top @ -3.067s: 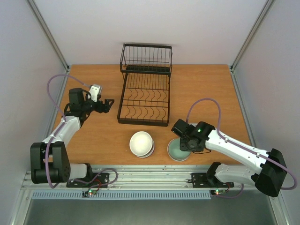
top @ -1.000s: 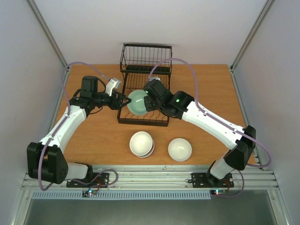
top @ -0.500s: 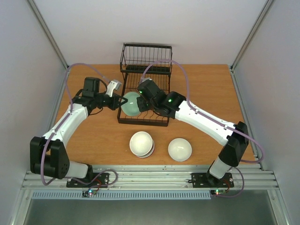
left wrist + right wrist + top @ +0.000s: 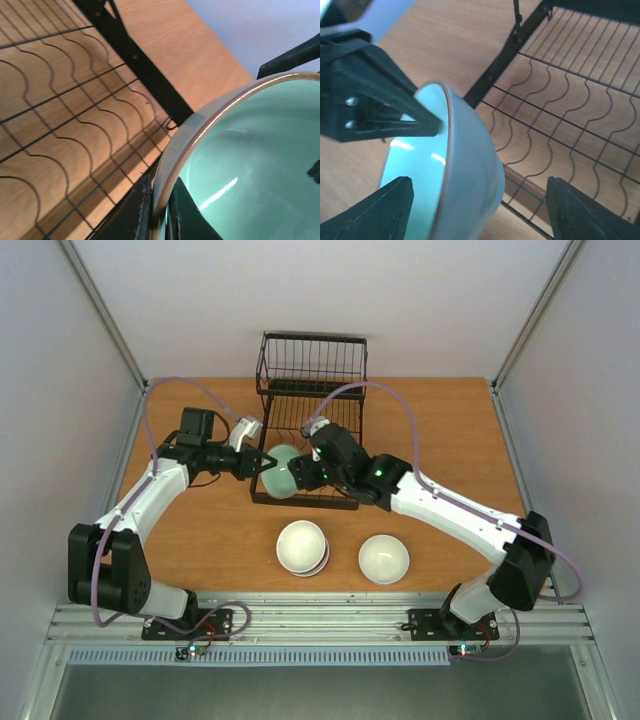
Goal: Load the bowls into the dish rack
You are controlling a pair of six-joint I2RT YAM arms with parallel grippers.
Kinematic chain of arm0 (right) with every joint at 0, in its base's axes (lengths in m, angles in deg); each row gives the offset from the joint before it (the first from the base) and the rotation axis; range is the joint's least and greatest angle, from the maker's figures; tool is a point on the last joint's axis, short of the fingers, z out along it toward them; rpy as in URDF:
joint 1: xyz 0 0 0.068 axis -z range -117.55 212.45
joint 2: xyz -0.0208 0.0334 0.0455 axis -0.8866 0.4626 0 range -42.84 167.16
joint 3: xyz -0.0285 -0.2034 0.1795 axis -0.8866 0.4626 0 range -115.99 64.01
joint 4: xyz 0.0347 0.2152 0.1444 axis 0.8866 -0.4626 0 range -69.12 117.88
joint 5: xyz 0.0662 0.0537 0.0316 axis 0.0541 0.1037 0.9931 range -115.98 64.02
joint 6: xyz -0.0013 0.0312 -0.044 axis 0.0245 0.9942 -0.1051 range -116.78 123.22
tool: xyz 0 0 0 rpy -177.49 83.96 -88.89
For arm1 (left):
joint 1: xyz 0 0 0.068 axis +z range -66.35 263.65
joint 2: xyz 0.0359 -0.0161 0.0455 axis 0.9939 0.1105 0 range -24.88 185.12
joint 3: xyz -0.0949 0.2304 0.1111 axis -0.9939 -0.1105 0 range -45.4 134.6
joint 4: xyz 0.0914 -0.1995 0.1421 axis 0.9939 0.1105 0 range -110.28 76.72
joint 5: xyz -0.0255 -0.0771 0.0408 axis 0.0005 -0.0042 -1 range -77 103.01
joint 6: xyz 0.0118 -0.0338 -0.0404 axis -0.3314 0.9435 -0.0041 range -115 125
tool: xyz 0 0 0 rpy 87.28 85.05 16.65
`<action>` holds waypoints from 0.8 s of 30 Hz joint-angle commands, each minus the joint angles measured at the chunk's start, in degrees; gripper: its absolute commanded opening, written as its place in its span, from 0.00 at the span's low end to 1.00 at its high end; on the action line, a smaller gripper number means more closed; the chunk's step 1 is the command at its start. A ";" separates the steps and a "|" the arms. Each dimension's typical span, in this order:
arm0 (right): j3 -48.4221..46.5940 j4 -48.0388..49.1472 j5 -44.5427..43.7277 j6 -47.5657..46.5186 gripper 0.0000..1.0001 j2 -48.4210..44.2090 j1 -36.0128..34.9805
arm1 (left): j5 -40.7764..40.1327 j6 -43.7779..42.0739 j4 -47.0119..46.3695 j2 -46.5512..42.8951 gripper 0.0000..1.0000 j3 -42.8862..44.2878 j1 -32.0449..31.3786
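Observation:
A pale mint-green bowl [image 4: 281, 471] hangs tilted over the front-left corner of the black wire dish rack [image 4: 320, 415]. My left gripper [image 4: 262, 464] is shut on its rim, one finger inside and one outside, as the left wrist view shows [image 4: 161, 202]. My right gripper [image 4: 305, 472] is open, its fingers [image 4: 580, 210] standing wide on either side of the bowl [image 4: 470, 175] without touching it. Two stacked white bowls [image 4: 302, 546] and a single white bowl [image 4: 383, 558] sit on the table in front of the rack.
The rack's flat slotted tray [image 4: 570, 110] lies just beyond the held bowl, with its taller basket [image 4: 312, 362] at the far end. Both arms meet over the rack's front-left corner. Orange-brown table [image 4: 200, 530] shows on both sides.
My right gripper has opened and let go of the mint bowl. My left gripper closed on its rim and now holds it alone, and the bowl has shifted slightly left and nearer.

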 commanded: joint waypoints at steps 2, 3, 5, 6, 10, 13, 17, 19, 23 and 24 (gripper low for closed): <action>5.85 10.38 6.80 0.85 0.78 -5.73 0.77 | 20.46 -1.90 -0.92 4.72 0.00 0.81 5.78; 6.90 10.95 7.74 1.46 0.80 -6.01 0.79 | 21.15 -1.84 -1.58 5.11 0.00 0.46 6.39; 8.39 12.59 10.04 2.41 0.82 -6.41 0.89 | 22.88 -1.04 -3.23 5.46 0.00 -0.46 6.78; 9.08 13.62 11.01 2.74 0.82 -6.54 0.88 | 23.44 -0.67 -3.40 5.51 0.00 -0.68 6.89; 11.45 18.17 14.58 4.82 0.84 -6.14 1.05 | 22.64 -0.01 -5.62 4.08 0.00 -1.91 6.90; 13.26 22.59 16.87 6.50 0.87 -5.44 1.06 | 21.58 2.03 -8.74 2.03 0.00 -3.61 6.90; 14.61 26.25 16.94 10.60 0.89 -3.92 1.06 | 21.31 3.07 -10.48 0.15 0.00 -4.55 6.90; 15.28 27.25 16.55 12.04 0.90 -3.45 1.06 | 21.06 3.35 -11.49 -0.83 0.00 -5.23 6.87; 16.62 29.58 16.67 14.51 0.91 -3.06 1.06 | 19.60 4.63 -14.84 -3.08 0.00 -6.95 6.93; 16.89 29.97 16.86 14.93 0.91 -2.93 1.10 | 19.50 4.93 -15.81 -3.52 0.01 -7.29 6.87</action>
